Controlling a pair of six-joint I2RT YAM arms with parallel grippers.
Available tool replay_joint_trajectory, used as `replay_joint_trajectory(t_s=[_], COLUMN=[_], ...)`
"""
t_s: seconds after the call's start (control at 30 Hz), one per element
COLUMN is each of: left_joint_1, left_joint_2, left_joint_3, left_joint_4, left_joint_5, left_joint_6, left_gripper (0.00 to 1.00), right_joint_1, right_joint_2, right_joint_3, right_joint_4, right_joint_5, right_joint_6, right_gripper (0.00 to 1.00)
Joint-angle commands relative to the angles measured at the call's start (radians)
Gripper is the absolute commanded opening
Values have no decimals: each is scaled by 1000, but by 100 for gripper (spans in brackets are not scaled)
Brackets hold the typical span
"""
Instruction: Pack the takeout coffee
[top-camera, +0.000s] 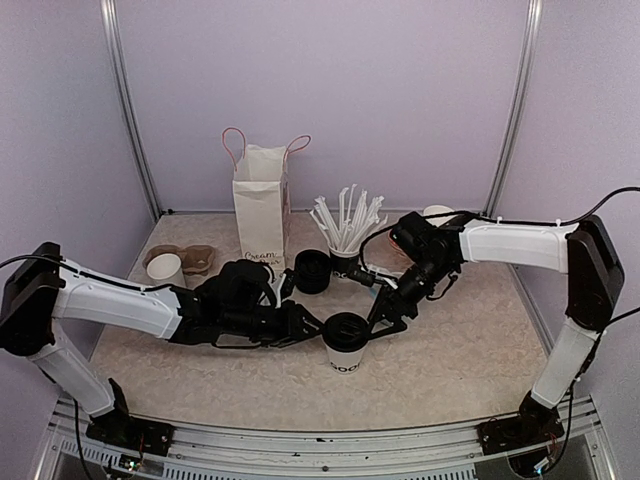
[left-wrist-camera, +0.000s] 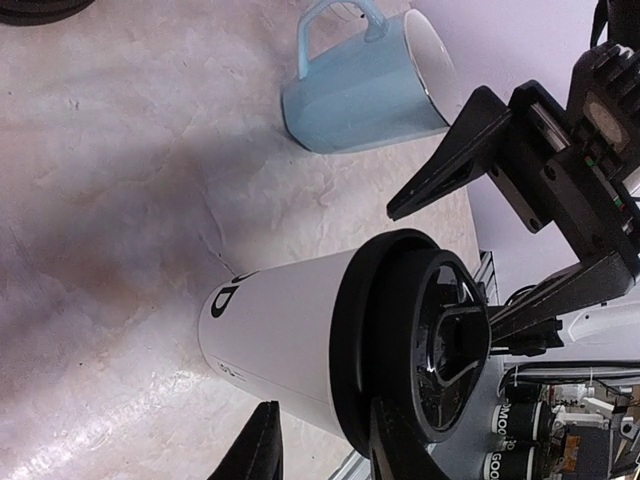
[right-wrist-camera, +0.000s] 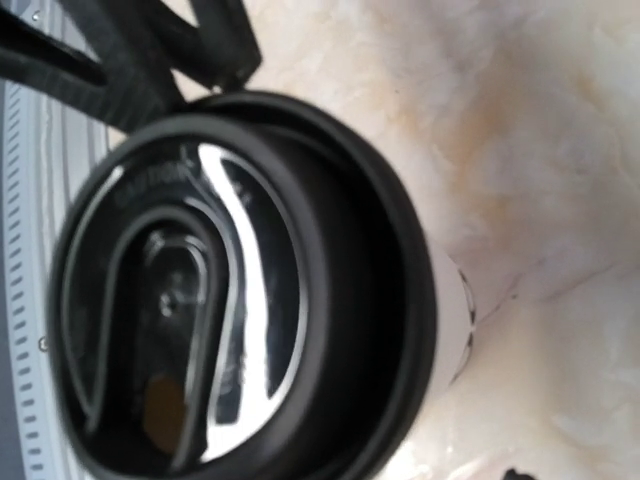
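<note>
Closest to the wrist cameras is a takeout cup (top-camera: 345, 345), white with black print near its base and a black lid (right-wrist-camera: 230, 300) on top. It stands upright on the worktop (top-camera: 450, 350), in front of the middle and between the two arms.

The left claw (left-wrist-camera: 325, 450) reaches in from the cup's left. Its fingers are apart, one level with the white wall and one at the lid's rim. I cannot tell whether they touch the cup.

The right claw (left-wrist-camera: 445, 275) comes in from the right and above. Its fingers are a little apart at one edge of the lid.

A light-blue mug (left-wrist-camera: 365, 85) stands behind the cup. Further back are a white paper bag (top-camera: 262, 205) with pink handles, a holder of straws (top-camera: 345, 220) and a stack of black lids (top-camera: 312, 270).
</note>
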Motion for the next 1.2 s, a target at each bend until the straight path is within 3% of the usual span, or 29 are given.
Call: replay_joint_trajectory(t_s=[0.0,0.37,0.73,1.03,1.17], left_joint_1=[13,18,49,46,26], left_joint_2=[17,90,180,209,151], left_joint_3=[29,6,-81,-103,-67], left_joint_4=[-8,-19,-43,-14,-29], left_joint_5=[7,47,121,152,110], left_joint_6=[29,32,32,29,46], left_gripper=[30,23,18,14,14], right_joint_1=[-6,-8,-8,-8,-9], right_joint_2=[35,88,144,121,85], right_joint_3=[31,28,6,-5,8], right_joint_4=[12,34,85,89,64], right_joint_5=[21,67,225,236,188], right_joint_6=[22,44,73,64,38], right_gripper=[30,24,17,16,18])
